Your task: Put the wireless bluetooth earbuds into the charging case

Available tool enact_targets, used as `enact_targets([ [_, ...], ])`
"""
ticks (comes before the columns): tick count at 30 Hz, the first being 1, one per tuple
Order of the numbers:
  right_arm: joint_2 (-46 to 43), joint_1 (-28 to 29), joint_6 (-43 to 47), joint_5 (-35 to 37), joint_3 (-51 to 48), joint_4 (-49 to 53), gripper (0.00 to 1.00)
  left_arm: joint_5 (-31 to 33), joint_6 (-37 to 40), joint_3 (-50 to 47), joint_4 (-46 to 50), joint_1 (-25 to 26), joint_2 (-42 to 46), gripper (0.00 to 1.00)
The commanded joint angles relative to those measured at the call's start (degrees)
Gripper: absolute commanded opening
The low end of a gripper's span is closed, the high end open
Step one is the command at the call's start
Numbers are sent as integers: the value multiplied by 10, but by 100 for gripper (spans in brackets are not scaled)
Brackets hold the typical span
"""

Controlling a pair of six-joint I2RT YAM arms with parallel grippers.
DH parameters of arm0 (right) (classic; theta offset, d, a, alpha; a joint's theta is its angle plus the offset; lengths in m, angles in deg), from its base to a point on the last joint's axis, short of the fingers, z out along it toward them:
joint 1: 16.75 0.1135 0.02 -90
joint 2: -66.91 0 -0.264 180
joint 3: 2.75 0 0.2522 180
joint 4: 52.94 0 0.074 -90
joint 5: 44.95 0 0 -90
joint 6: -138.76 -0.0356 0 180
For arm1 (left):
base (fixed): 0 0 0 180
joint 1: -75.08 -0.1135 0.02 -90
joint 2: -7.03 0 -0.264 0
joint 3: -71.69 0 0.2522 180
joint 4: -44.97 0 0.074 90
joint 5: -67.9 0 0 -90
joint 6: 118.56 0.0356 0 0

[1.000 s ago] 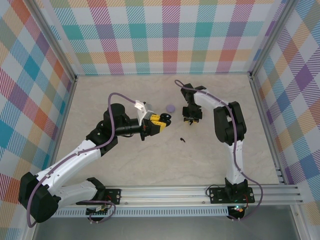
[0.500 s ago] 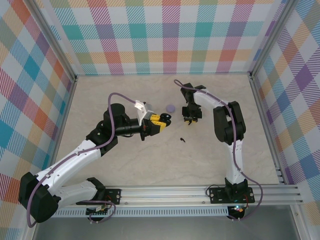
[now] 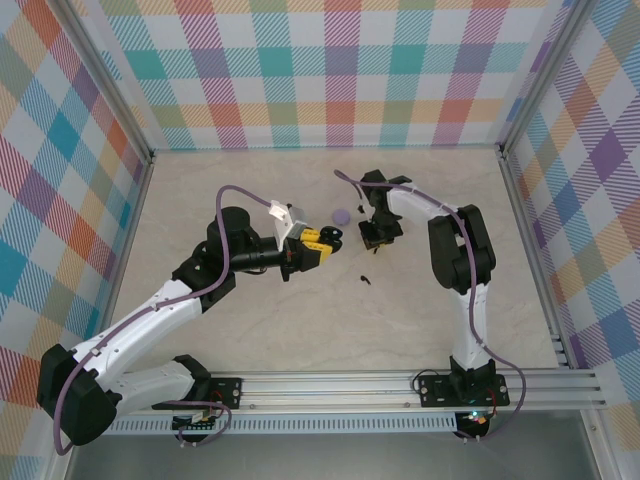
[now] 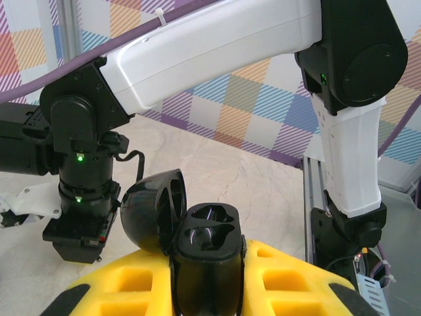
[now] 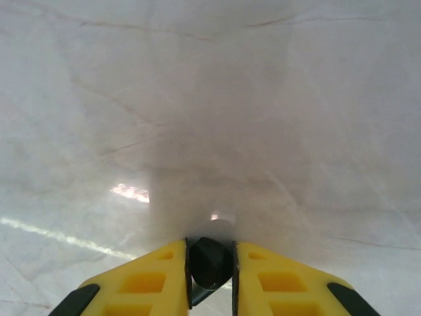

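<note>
My right claw [image 5: 210, 255], swung toward nine o'clock since a second ago, pinches a black earbud [image 5: 209, 262]. My left claw [image 4: 207, 266] clamps the open charging case [image 4: 209, 240]; a second black earbud [image 3: 364, 279] lies at the right claw's six o'clock.

Pale marbled tabletop [image 3: 300, 320]; bright plaid walls [image 3: 330, 70] on three sides; aluminium rail [image 3: 330, 385] along near edge.

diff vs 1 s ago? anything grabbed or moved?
Right claw closed on a black earbud and shifted slightly left, toward the lilac case. Unchanged: left claw holding the open black charging case; lilac case and the loose black earbud in place.
</note>
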Motion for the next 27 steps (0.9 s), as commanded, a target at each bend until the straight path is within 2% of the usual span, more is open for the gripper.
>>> enact_targets([
  [1, -3, 11, 54, -40, -17, 15, 23, -3, -7, 8, -18, 10, -1, 8],
  [4, -2, 11, 44, -20, -16, 14, 25, -3, -7, 7, -18, 10, -1, 8],
  [9, -3, 11, -23, -13, -2, 20, 42, -4, -7, 6, -17, 11, 0, 8],
  [14, -14, 11, -139, -24, -5, 18, 42, -3, -7, 5, -17, 11, 2, 8],
  [18, -11, 11, -202, -5, -5, 23, 39, -4, -7, 5, -16, 11, 2, 8],
  [27, 8, 11, -223, 7, -7, 39, 35, -3, -7, 3, -15, 11, 3, 8],
])
